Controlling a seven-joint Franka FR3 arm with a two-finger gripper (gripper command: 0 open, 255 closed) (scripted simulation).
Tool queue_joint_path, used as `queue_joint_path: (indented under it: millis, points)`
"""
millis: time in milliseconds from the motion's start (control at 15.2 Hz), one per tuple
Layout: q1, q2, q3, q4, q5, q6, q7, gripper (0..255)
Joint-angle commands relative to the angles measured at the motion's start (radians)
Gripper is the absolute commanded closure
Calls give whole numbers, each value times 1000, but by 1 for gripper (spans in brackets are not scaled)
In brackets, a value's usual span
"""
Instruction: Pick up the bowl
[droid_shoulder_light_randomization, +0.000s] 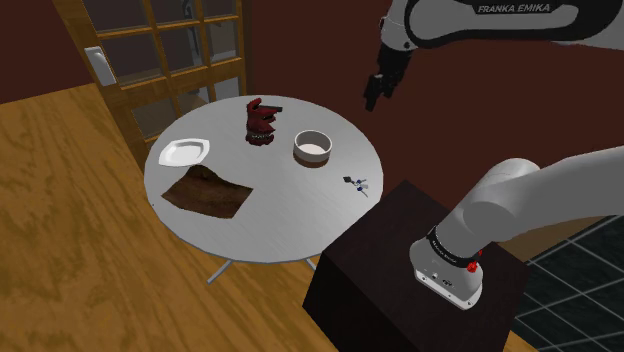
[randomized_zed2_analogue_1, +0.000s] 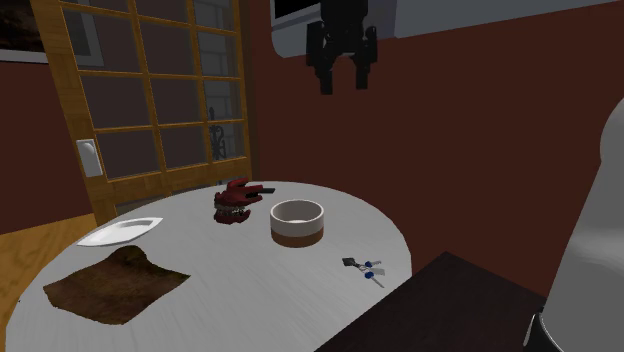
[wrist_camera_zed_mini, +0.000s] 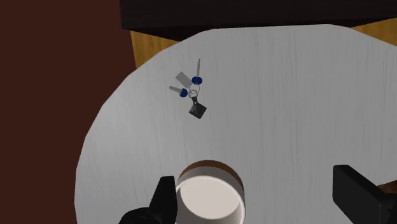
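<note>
Dark, almost black, the stand (droid_shoulder_light_randomization: 390, 270) is the nearest thing in the shoulder view; the round grey table (droid_shoulder_light_randomization: 280, 225) begins just behind it. Taking the table top in that view as a clock face, a small bunch of keys (droid_shoulder_light_randomization: 356, 183) lies at about 3 o'clock, near the edge. The bowl (droid_shoulder_light_randomization: 312, 148), white with a brown band low on its outside, stands upright at about 2 o'clock, apart from the keys and from everything else. A red object (droid_shoulder_light_randomization: 262, 122), which I cannot identify, is at 12 o'clock; a white plate (droid_shoulder_light_randomization: 184, 152) is at 10 o'clock; a brown cloth (droid_shoulder_light_randomization: 208, 190) lies flat at about 9 o'clock. Behind the table is a wooden door (droid_shoulder_light_randomization: 160, 50) with glass panes.

The gripper (droid_shoulder_light_randomization: 375, 92) hangs high above the table, at about 1 o'clock from the bowl in the shoulder view; its fingers are wide apart and hold nothing. In the wrist view the bowl (wrist_camera_zed_mini: 210, 200) sits close under one finger (wrist_camera_zed_mini: 164, 194), not midway between the two.

In my judgement the task is at its beginning; the bowl is untouched on the table. What is left is nearly everything: to centre the open fingers across the rim; to descend; to close on the wall of the bowl; to lift it.
</note>
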Motion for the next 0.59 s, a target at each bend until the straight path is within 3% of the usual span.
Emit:
queue_joint_path:
  millis: [0,528]
  points:
    - [-1,61,-5,-8,0,69,0,0]
    - [-3,336,-17,17,6,315,2,0]
